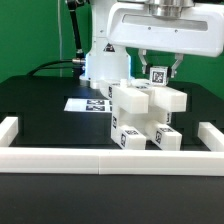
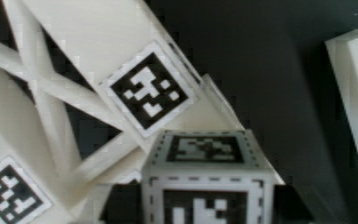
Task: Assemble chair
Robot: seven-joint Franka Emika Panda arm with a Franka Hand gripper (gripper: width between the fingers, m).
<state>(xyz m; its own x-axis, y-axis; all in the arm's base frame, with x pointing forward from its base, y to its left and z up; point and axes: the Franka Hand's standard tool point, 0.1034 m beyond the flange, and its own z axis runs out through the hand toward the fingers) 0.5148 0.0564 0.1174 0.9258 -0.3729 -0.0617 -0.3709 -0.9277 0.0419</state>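
Observation:
The partly built chair (image 1: 140, 118) is a cluster of chunky white blocks with black-and-white tags, standing on the black table in the middle of the exterior view. My gripper (image 1: 158, 70) hangs directly over its top and is shut on a small white tagged chair piece (image 1: 157, 74) that sits against the top of the cluster. In the wrist view that piece (image 2: 202, 165) fills the space between the dark fingers (image 2: 286, 200), and my gripper (image 2: 202, 205) closes on its sides. Beyond it a slanted white chair part (image 2: 149, 90) with a tag crosses the picture.
The marker board (image 1: 88, 103) lies flat behind the chair toward the exterior view's left. A low white border rail (image 1: 110, 160) runs along the front and up both sides (image 1: 210, 135); a stretch of the rail (image 2: 354, 90) shows in the wrist view. The robot's base (image 1: 100, 60) stands at the back.

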